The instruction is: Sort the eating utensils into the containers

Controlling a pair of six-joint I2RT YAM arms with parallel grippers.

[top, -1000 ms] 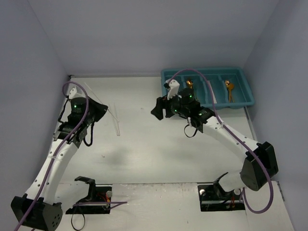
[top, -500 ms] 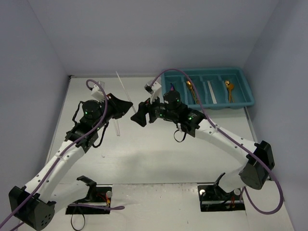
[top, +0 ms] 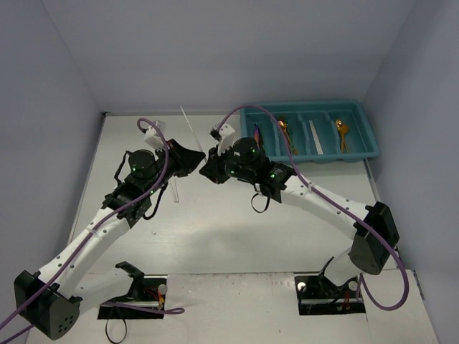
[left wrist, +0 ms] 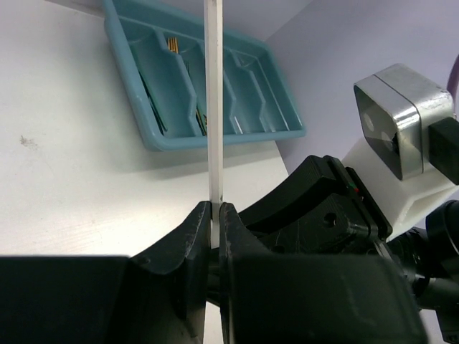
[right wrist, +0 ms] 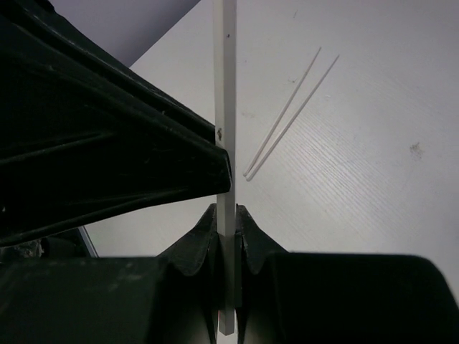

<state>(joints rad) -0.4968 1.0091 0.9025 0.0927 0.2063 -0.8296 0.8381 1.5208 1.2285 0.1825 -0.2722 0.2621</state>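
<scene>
Both grippers are shut on one white chopstick, held between them above the table. In the left wrist view the chopstick point(left wrist: 213, 107) runs forward from my left gripper point(left wrist: 216, 208) towards the teal tray point(left wrist: 251, 136). In the right wrist view the same chopstick point(right wrist: 224, 107) runs forward from my right gripper point(right wrist: 225, 209), past a left finger. In the top view the left gripper point(top: 197, 159) and right gripper point(top: 209, 166) meet tip to tip, hiding only one end of the chopstick. The tray point(top: 308, 154) at the back right holds gold utensils point(top: 283, 127), a white one point(top: 314, 136) and a purple one point(top: 258, 135).
Two thin white chopsticks point(right wrist: 287, 118) lie side by side on the table beyond the grippers, also seen in the top view point(top: 189, 127). There they show beside the left arm. Walls enclose the table on three sides.
</scene>
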